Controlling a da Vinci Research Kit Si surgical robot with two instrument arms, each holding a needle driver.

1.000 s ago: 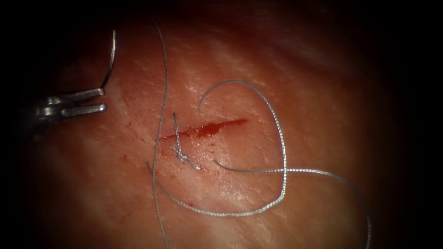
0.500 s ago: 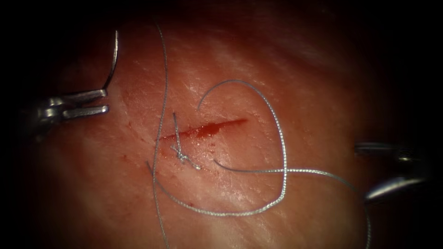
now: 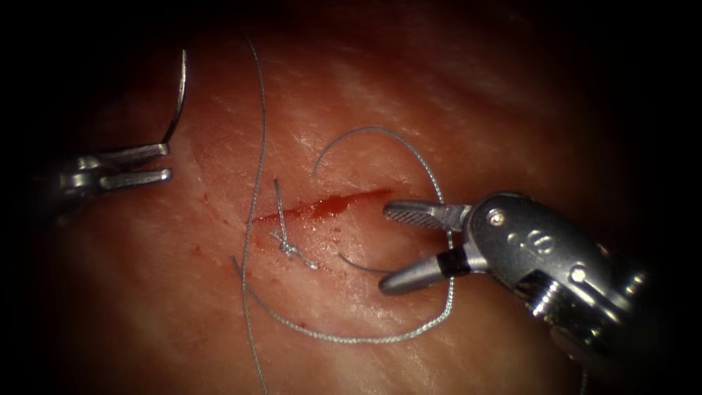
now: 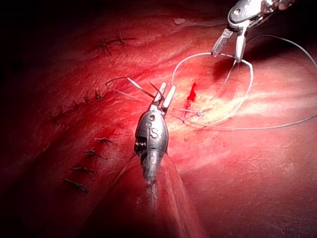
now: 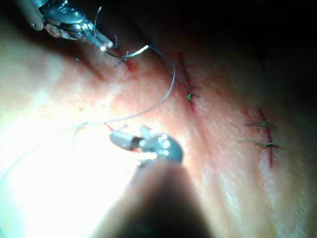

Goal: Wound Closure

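The tissue (image 3: 475, 95) carries the cut (image 3: 322, 207), one knot (image 3: 291, 249) below its left end. The right tool (image 3: 398, 245), jaws spread and empty, hovers off the cut's right end over the looped thread (image 3: 344, 339); it should pick one strand cleanly. Well left of the cut, the left tool (image 3: 162, 161) seemingly grips the needle (image 3: 178, 95) toward its tip, clear of the tissue.

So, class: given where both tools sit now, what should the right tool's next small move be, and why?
Probably close the right tool on the thread strand lying between its open, empty jaws, right of the cut. The left tool holds the needle near one end, clear of the tissue, so the loose thread seems next to manage.
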